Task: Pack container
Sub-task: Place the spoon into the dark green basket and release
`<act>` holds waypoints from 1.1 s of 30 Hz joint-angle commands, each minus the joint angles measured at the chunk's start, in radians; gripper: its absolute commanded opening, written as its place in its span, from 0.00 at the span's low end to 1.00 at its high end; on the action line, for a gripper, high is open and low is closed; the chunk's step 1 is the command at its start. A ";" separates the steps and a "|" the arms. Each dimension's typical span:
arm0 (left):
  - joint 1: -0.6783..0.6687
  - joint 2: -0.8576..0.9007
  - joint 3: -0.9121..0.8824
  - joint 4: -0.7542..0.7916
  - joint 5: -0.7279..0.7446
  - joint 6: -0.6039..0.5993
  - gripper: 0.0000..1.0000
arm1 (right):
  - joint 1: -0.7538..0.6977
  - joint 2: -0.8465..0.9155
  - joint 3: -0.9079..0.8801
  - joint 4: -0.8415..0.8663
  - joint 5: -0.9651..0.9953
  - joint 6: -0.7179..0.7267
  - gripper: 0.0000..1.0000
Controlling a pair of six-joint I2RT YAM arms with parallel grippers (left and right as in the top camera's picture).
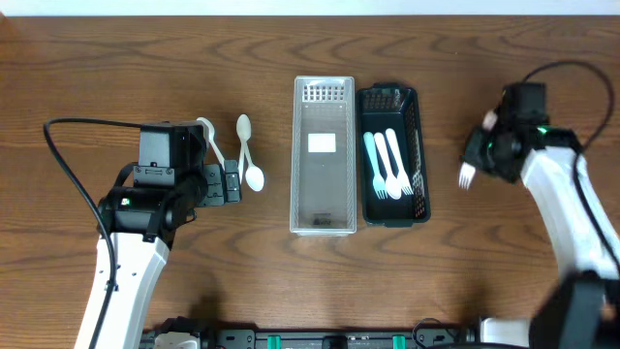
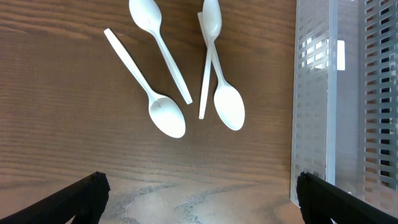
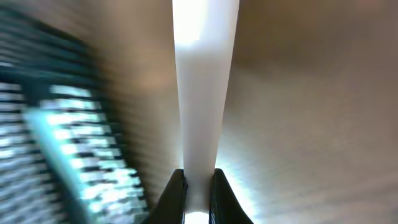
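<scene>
A clear plastic container (image 1: 324, 218) stands mid-table with nothing in it but a white label. A dark green basket (image 1: 422, 199) beside it holds a pale blue fork, a white spoon and a white fork. Four white spoons (image 1: 249, 155) lie left of the clear container; they also show in the left wrist view (image 2: 165, 112). My left gripper (image 2: 199, 196) is open and empty, just short of the spoons. My right gripper (image 3: 198, 183) is shut on the handle of a white fork (image 3: 204, 81), held right of the basket; its tines show in the overhead view (image 1: 466, 176).
The clear container's perforated wall (image 2: 311, 106) fills the right edge of the left wrist view. The green basket's edge (image 3: 56, 124) is blurred at the left of the right wrist view. Bare wooden table surrounds everything.
</scene>
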 commanded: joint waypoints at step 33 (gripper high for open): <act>0.005 0.003 0.019 0.001 -0.001 0.009 0.98 | 0.225 -0.090 0.043 0.150 -0.031 0.014 0.99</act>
